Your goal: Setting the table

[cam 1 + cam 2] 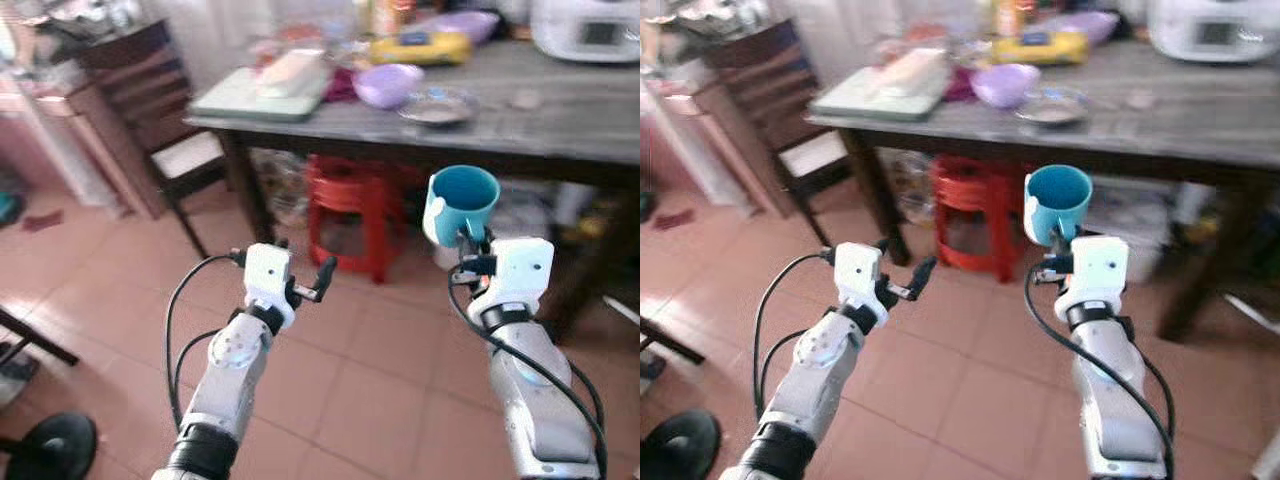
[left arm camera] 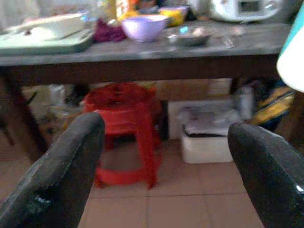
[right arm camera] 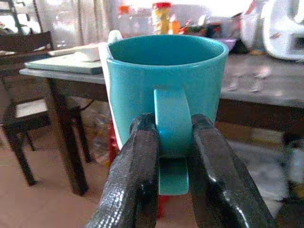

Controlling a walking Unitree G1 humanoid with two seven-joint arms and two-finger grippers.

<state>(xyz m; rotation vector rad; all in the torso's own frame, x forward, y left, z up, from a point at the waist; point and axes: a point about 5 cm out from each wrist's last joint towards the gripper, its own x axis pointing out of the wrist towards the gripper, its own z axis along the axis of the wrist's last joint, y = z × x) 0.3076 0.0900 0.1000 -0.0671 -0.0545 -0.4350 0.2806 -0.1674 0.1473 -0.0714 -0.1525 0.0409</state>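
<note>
A teal mug (image 1: 462, 203) is held upright in front of the dark wooden table (image 1: 560, 125), a little above the height of its top. My right gripper (image 3: 173, 161) is shut on the mug's handle (image 3: 172, 123), one finger (image 3: 137, 175) on each side. My left gripper (image 1: 305, 280) is raised over the tiled floor with its fingers (image 2: 61, 166) wide apart and nothing between them. On the table lie a purple bowl (image 1: 387, 84), a metal dish (image 1: 437, 105) and a pale green tray (image 1: 262, 93).
A red plastic stool (image 1: 350, 210) and white boxes (image 2: 209, 133) stand under the table. A dark wooden chair (image 1: 165, 130) stands at the table's left end. A white cooker (image 1: 587, 28) sits at the table's far right. A black round base (image 1: 50, 447) rests on the floor at my left.
</note>
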